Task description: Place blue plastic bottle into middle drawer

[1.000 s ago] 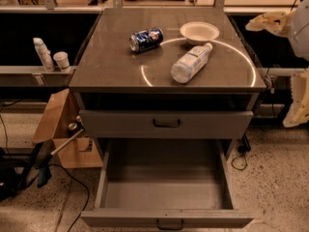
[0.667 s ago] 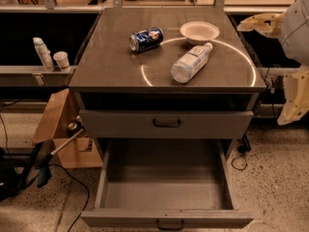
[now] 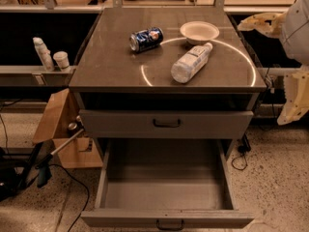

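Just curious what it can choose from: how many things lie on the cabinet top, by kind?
Bottles: 1, blue plastic bottle
Cans: 1, soda can
Bowls: 1, white bowl
Total: 3
The gripper is off to the right.

Gripper (image 3: 252, 23) far right (arm (image 3: 299, 30) behind)

The bottle (image 3: 191, 63) is clear with a pale white-bluish label and a white cap. The can (image 3: 146, 39) is dark blue with white and red marks. The bowl (image 3: 199, 31) is cream-white. The table top (image 3: 111, 69) is dull grey-brown, crossed by a thin bright ring. The open drawer (image 3: 125, 217) is grey with a black handle. The gripper (image 3: 260, 22), beyond the table's far right corner, is cream.
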Controlling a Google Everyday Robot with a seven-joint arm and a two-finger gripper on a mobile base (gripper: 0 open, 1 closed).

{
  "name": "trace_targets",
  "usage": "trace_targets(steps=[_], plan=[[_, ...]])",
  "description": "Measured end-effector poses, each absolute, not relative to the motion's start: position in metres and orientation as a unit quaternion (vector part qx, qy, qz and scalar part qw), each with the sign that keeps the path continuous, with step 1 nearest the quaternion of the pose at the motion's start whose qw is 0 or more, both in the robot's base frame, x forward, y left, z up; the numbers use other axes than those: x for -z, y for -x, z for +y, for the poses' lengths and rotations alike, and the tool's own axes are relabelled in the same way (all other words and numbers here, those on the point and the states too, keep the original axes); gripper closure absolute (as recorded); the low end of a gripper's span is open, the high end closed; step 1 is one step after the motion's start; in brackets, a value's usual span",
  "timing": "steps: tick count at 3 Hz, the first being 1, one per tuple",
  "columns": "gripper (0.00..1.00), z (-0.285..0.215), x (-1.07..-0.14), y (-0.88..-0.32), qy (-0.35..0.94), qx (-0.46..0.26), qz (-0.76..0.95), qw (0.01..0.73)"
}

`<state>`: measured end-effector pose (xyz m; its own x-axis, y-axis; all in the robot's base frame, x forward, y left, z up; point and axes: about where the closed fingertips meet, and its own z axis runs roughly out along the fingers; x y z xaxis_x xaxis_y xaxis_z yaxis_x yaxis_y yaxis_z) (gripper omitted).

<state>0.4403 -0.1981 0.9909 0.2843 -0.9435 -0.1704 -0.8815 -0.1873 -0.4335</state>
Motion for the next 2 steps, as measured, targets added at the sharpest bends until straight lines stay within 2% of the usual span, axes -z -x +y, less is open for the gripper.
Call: trace_targets(steps=[2], plan=[[0.0, -0.179, -0.994, -0.482, 0.817, 0.064, 0.51, 0.261]])
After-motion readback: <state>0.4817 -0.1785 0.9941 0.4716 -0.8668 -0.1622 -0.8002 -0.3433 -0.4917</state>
